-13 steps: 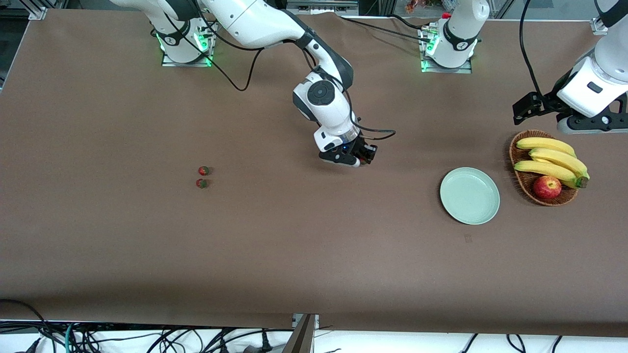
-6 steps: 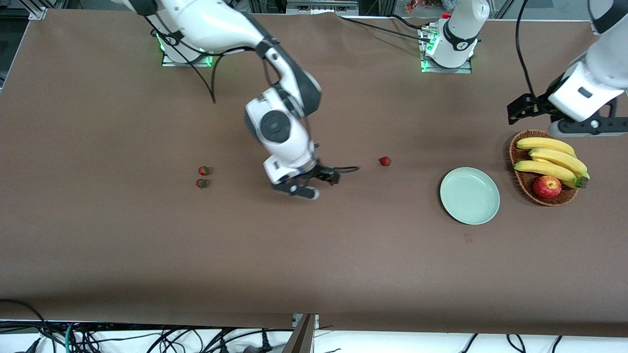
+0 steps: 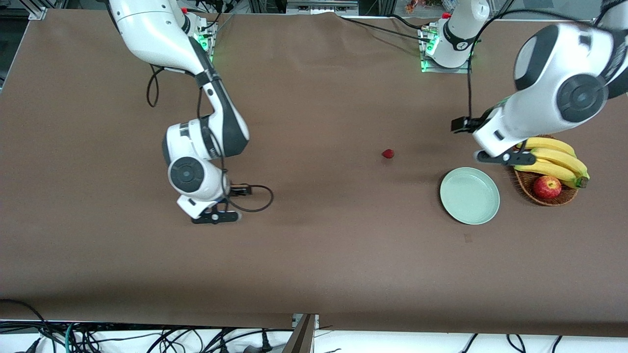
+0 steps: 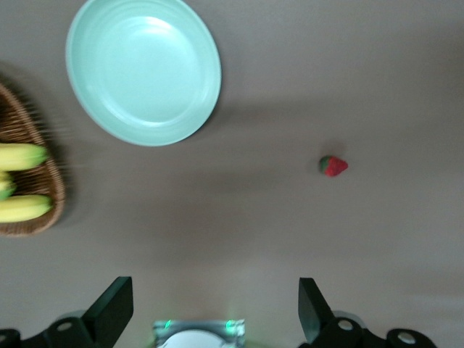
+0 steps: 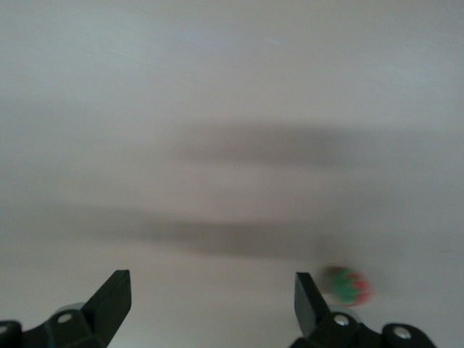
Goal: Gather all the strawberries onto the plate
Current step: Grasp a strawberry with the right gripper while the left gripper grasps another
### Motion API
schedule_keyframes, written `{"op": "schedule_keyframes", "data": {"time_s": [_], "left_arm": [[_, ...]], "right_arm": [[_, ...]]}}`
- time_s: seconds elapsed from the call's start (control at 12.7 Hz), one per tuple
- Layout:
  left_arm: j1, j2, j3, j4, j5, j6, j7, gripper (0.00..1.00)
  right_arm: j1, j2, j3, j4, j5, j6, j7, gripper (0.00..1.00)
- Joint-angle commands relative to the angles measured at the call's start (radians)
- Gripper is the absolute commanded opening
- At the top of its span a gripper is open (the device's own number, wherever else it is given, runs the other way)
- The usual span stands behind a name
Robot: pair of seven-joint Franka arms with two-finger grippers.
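Right gripper, open and empty, has swung from 1 dropped strawberry toward probably another; left gripper, open, approaches high up beyond the plate.

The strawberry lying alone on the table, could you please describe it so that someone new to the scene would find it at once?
Start at the pale mint-green plate, which lies beside the wicker basket of bananas toward the left arm's end of the table. From the plate, look toward the table's middle and slightly farther from the front camera: the strawberry lies there alone on bare brown cloth. It is tiny and red, far smaller than the basket's apple.
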Motion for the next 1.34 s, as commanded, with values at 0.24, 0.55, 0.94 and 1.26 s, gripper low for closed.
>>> {"op": "schedule_keyframes", "data": {"time_s": [0.24, 0.55, 0.94, 1.26], "left_arm": [[-0.032, 0.096, -0.106, -0.261, -0.016, 0.447, -0.152, 1.0], [-0.113, 0.223, -0.11, -0.394, -0.007, 0.81, -0.175, 1.0], [-0.156, 0.296, -0.107, -0.429, -0.007, 0.966, -0.181, 0.83], [-0.158, 0.29, -0.11, -0.429, -0.005, 0.945, -0.18, 0.0]], "right_arm": [[-0.008, -0.125, -0.051, -0.37, 0.021, 0.199, -0.159, 0.88], [-0.024, -0.125, -0.051, -0.416, 0.055, 0.277, -0.219, 0.58], [-0.014, -0.122, -0.042, -0.335, 0.057, 0.263, -0.2, 0.08], [0.043, -0.084, 0.007, -0.128, 0.064, 0.115, 0.034, 0.04]]}}
